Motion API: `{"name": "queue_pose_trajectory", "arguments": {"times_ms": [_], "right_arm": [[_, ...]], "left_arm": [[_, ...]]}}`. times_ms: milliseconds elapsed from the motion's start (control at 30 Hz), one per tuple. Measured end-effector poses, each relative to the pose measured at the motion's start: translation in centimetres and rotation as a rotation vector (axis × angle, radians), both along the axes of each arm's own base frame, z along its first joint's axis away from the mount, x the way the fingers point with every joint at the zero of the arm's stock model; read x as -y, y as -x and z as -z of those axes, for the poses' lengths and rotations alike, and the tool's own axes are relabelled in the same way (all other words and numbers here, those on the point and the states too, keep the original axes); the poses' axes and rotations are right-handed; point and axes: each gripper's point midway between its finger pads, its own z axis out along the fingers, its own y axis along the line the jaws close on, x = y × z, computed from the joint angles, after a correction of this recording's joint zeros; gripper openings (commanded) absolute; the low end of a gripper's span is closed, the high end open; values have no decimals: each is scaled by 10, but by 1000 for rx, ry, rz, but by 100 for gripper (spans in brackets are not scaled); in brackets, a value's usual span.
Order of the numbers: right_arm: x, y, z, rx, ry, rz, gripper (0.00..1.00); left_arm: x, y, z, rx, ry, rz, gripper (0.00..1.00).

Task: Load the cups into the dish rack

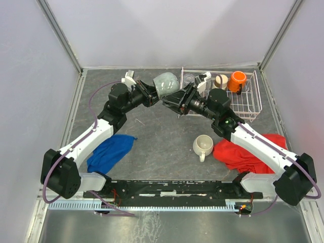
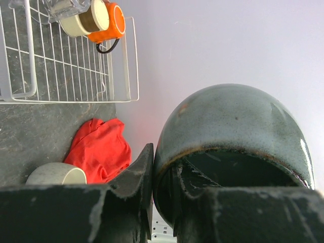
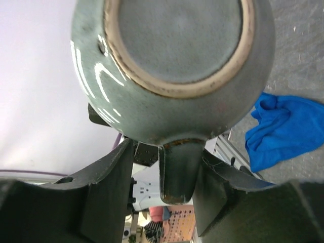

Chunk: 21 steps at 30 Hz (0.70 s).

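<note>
Left gripper (image 2: 163, 177) clamped on grey-green mug (image 2: 230, 121) rim — right gripper (image 3: 169, 157) spread astride handle (image 3: 177, 182), w/ contact unclear.

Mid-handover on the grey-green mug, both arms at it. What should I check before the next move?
1. Left gripper clamped on grey-green mug rim: ok.
2. Right gripper straddles the handle: ok.
3. Right fingers closed on handle: not ok, gap visible.
4. Dish rack has a free area: ok.
5. Cream-white mug loaded: not ok, outside the rack.
</note>
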Motion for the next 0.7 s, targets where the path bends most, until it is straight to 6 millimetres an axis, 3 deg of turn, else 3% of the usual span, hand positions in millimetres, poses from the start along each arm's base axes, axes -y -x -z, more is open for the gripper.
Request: {"name": "queue_pose_trajectory", "arguments": {"times_ms": [300, 700], "right_arm": [[4, -10, -4, 23, -25, 60, 45], [-6, -7, -2, 26, -31, 41, 35]], "left_arm": [[-2, 2, -5, 24, -2, -7, 3], [-2, 2, -6, 25, -2, -7, 3]]}}
